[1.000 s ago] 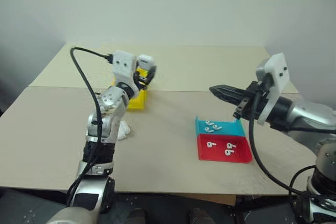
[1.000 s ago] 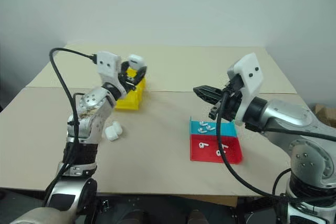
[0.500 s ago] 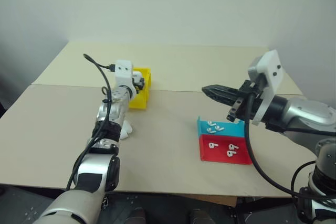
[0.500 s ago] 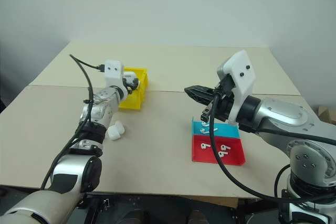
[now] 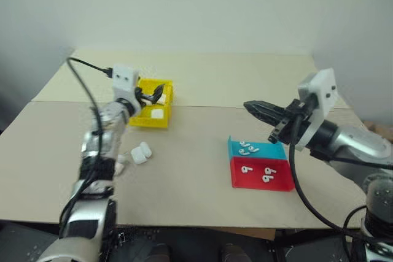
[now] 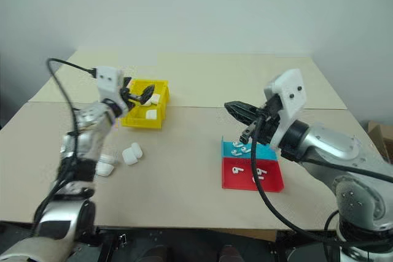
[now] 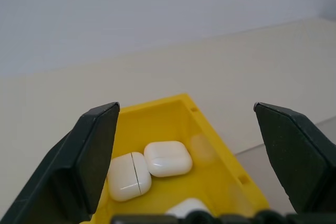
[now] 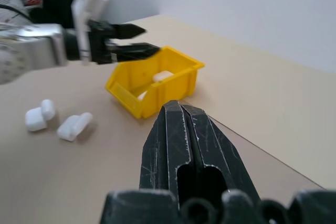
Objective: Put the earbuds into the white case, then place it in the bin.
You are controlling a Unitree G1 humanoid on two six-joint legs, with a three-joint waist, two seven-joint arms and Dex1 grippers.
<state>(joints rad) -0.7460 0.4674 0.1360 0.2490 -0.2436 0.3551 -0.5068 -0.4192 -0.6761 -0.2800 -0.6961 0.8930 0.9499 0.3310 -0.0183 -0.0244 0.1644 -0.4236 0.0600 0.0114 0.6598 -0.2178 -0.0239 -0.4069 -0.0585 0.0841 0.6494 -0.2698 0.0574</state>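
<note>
Released since a second ago, the small glossy white rounded case (image 7: 167, 158) now lies flat in the bright yellow open-top plastic bin (image 5: 142, 121), its long axis across the bin, beside another like it. Your left gripper (image 7: 191, 156) hangs above with fingers spread wide and empty; your right gripper (image 5: 255, 109) is pinched shut over the shallow teal tray (image 5: 236, 148) of tiny white stemmed earbuds (image 5: 249, 148). Placing looks finished: next, withdraw and fetch a loose case (image 5: 140, 153).

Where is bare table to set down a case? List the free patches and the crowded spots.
Free: the middle, between the yellow bin and the teal tray; the far side behind the bin. Crowded: the loose white cases near the left arm, and both trays.
</note>
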